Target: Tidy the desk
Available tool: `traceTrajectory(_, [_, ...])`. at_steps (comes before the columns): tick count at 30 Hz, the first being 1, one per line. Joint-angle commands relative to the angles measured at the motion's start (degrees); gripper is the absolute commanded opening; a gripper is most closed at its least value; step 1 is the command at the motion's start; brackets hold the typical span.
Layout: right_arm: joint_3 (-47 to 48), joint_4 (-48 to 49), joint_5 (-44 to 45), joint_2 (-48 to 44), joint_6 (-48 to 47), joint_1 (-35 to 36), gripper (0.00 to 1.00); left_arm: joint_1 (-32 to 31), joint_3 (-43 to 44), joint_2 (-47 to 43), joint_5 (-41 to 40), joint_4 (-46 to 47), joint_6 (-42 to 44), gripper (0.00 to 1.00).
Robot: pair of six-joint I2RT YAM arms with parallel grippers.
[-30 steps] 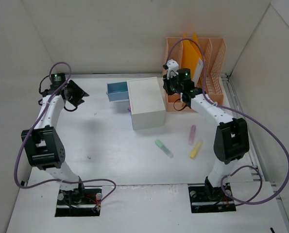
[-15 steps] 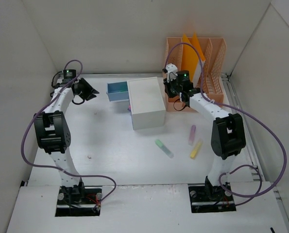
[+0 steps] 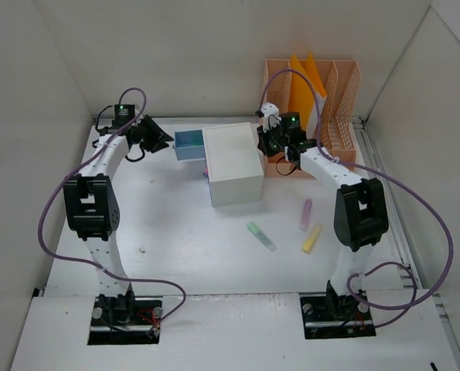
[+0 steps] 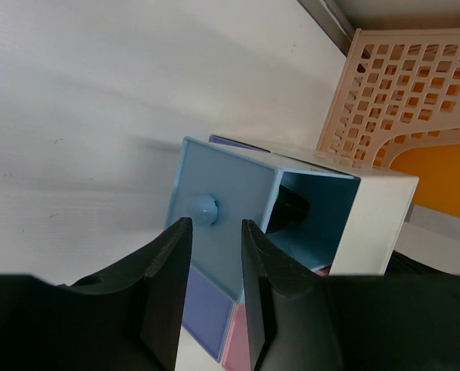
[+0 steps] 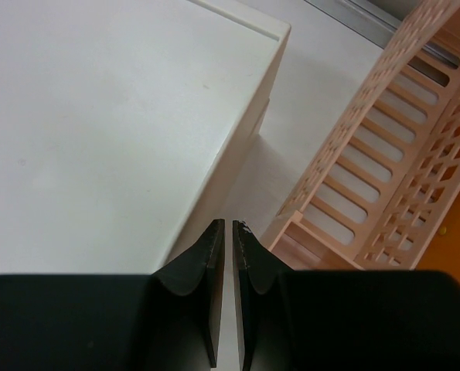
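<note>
You are working over the desk (image 3: 175,224), a broad, flat, matte white tabletop that is filling the floor between the white walls. Your left gripper (image 4: 214,224) is pointing at the round knob (image 4: 201,209) on the smooth, pale blue drawer (image 4: 237,232), which is jutting out from the left side of the white box (image 3: 233,162). Its black, curved fingers are standing partly apart and are holding nothing. The knob is sitting right at their tips, though you cannot tell from this angle whether the left finger is touching it. Something dark (image 4: 291,209) is lying inside the open drawer, too shadowed to name. Purple and pink faces are showing below the blue one.

Your right gripper (image 5: 228,224) is hanging at the box's right edge, between its plain, square-cornered top and the peach plastic file rack (image 3: 342,100). Its jaws are pressing nearly together with only a thin slit between them and nothing in it. The rack is showing lattice walls and a slatted base, with orange folders (image 3: 303,77) standing upright in it.

Three stubby highlighters are lying apart on the desk, in front of the box: green (image 3: 261,236), purple (image 3: 305,215) and yellow (image 3: 312,238).
</note>
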Motion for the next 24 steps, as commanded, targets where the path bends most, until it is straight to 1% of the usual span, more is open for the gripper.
traceTrajectory(1, [3.4, 3.0, -3.0, -0.2, -0.5, -0.5, 0.07, -0.9, 2.5, -0.6, 2.8, 3.2, -0.7, 0.28])
traceTrajectory(7, [3.8, 2.2, -4.7, 0.2, -1.0, -0.3, 0.07, -2.5, 3.5, 0.9, 5.0, 4.9, -1.8, 0.28])
traceTrajectory(16, [3.7, 1.5, -5.5, 0.5, -1.3, 0.0, 0.07, -5.8, 8.5, 4.0, 7.3, 4.6, -2.1, 0.29])
traceTrajectory(24, [3.5, 1.1, -6.3, 0.7, -1.5, 0.7, 0.07, -6.8, 8.2, 4.8, 8.7, 5.8, -2.9, 0.29])
